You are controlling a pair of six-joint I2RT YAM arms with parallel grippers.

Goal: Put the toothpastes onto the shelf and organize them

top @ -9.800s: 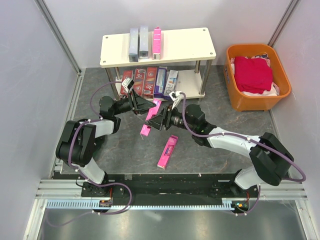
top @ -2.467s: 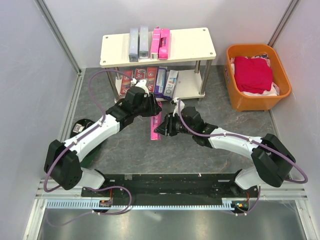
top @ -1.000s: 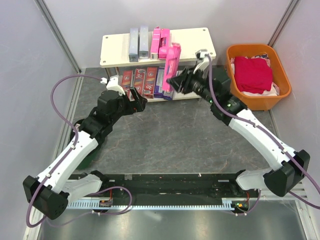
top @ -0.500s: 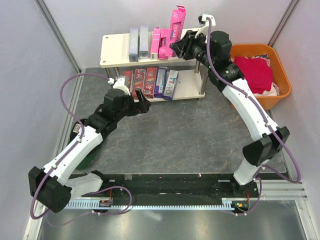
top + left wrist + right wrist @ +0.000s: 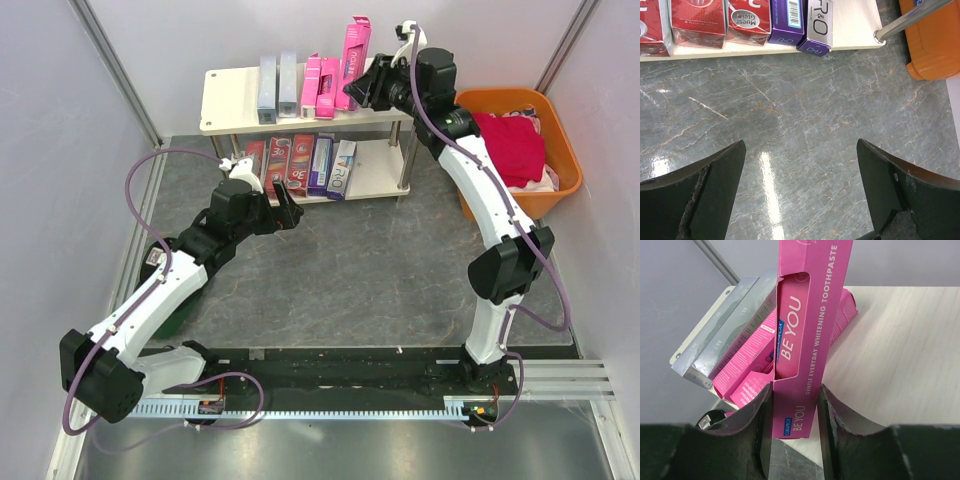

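From above, my right hand [image 5: 363, 88] is closed on a pink carton [image 5: 354, 50]. It holds the carton on end over the top board [image 5: 232, 100] of the shelf [image 5: 405, 160], at 12 o'clock on the worktop [image 5: 380, 270]. Two pink cartons [image 5: 320, 86] lie flat at the 9 o'clock side of mine, and two silver-grey cartons [image 5: 277, 86] lie beyond them. My left hand [image 5: 281, 206] hangs wide open and empty over the worktop, at 6 o'clock from the lower board. An orange basket [image 5: 478, 205] sits at 2 o'clock.

My left wrist camera shows both fingers [image 5: 705, 195] spread, with only bare stone between them. At 12 o'clock the lower board carries red cartons [image 5: 697, 20], a purple carton [image 5: 787, 20] and a white lettered carton [image 5: 819, 25], lined up side by side.

My right wrist camera shows the held carton pinched near its lower end and rising steeply. I cannot tell whether that end touches the board.

I judge this step to be laying the carton flat. To do it well I should tip its top away towards 12 o'clock until it runs parallel to its pink neighbours. I should bring it down just beside them without riding up on the nearest one, keep its near end level with theirs, and open only once it rests on the board.
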